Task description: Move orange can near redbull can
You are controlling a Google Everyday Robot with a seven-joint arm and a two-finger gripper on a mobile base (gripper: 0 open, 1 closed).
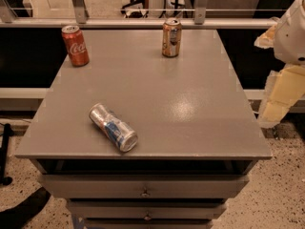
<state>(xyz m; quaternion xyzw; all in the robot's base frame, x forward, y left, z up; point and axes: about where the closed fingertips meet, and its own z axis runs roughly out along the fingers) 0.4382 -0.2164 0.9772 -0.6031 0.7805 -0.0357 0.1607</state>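
The orange can [171, 37] is standing upright at the far edge of the grey cabinet top [190, 104], well apart from the redbull can [113, 127], which is lying on its side near the front. The gripper [279, 92] is hovering beyond the right edge; it is fully open.

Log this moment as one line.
orange can upright, back centre, ungrasped | redbull can on its side, front left | gripper right of table, away from cans

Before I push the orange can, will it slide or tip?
Upright and tall, the orange can may tip if pushed high; on the smooth table it likely slides if pushed low. The gripper hangs right of the table.
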